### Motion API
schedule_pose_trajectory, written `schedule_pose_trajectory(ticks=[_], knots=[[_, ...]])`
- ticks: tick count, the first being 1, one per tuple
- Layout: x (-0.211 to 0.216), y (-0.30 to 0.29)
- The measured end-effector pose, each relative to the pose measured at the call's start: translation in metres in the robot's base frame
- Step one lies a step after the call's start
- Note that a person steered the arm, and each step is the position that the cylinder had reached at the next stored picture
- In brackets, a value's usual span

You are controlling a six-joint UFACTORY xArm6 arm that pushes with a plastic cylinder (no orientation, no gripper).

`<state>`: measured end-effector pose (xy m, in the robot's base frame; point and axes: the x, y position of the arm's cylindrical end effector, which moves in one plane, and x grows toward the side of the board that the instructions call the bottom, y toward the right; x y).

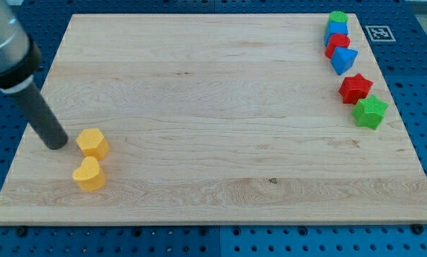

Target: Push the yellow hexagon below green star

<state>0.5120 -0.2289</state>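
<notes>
The yellow hexagon [93, 143] lies near the board's left edge. A yellow heart-shaped block [90, 174] sits just below it, nearly touching. The green star [370, 112] lies far off at the view's right edge. My tip [57, 143] rests on the board just left of the yellow hexagon, a small gap apart. The dark rod rises from it toward the view's top left.
A red star [355, 88] sits just above the green star. Higher up at the right are a blue triangle [343, 60], a red block [336, 44], a blue block [336, 30] and a green block [338, 18]. The wooden board [213, 143] lies on a blue pegboard table.
</notes>
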Motion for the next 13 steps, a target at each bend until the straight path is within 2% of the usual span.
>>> schedule_pose_trajectory(ticks=[4, 6, 8, 9, 11, 13], knots=[[0.008, 0.137], [-0.017, 0.206], [-0.017, 0.294], [-0.005, 0.316], [0.033, 0.316], [0.044, 0.317]])
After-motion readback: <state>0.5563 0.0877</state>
